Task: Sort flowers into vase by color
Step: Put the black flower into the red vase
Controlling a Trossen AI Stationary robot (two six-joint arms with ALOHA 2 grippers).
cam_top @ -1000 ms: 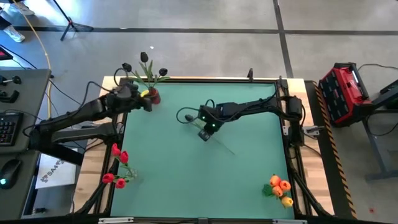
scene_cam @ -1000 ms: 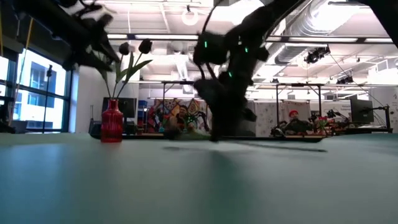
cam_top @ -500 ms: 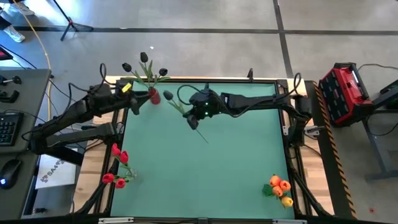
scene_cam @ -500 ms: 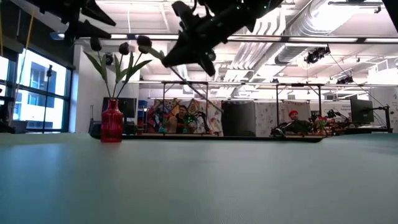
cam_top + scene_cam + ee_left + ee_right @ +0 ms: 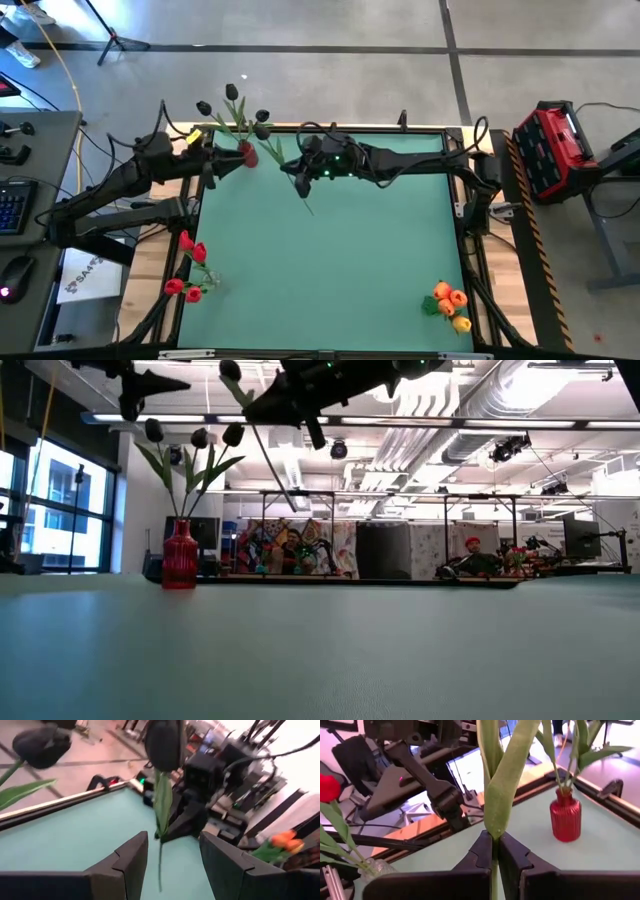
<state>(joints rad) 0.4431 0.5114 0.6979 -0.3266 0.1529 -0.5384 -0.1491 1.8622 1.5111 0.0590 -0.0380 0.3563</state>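
Plainly the right hand [image 5: 297, 178] pinched a black tulip [image 5: 231, 370] by its stem, high near the red vase [image 5: 180, 555]; the stem could snag flowers already there; the left hand [image 5: 208, 166] hung wide, empty.

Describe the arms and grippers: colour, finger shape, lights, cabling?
Both arms are dark, near-black, jointed links. The left gripper has two broad, flat matte-black fingers with angled faces. The right gripper has the same dark wedge fingers. Green lights glow on the right wrist. Black cables loop along both arms.
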